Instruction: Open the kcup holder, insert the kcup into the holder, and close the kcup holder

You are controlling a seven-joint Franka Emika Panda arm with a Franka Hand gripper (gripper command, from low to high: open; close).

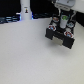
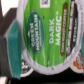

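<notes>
The kcup holder (image 1: 61,34), a black boxy unit, stands on the white table at the exterior view's right, with its tray of round slots showing on top. My gripper (image 1: 64,18) hangs right over it and is shut on the kcup (image 2: 47,37), a white pod with a green-and-white top that fills the wrist view. In the exterior view the kcup (image 1: 64,21) is small, just above the tray. A teal finger pad (image 2: 12,50) presses against the pod's side. Whether the pod touches a slot is hidden.
Other pods sit in the tray's slots (image 1: 73,25), one with a reddish top (image 2: 78,62). A white upright object (image 1: 25,9) and dark clutter (image 1: 9,19) stand at the table's back edge.
</notes>
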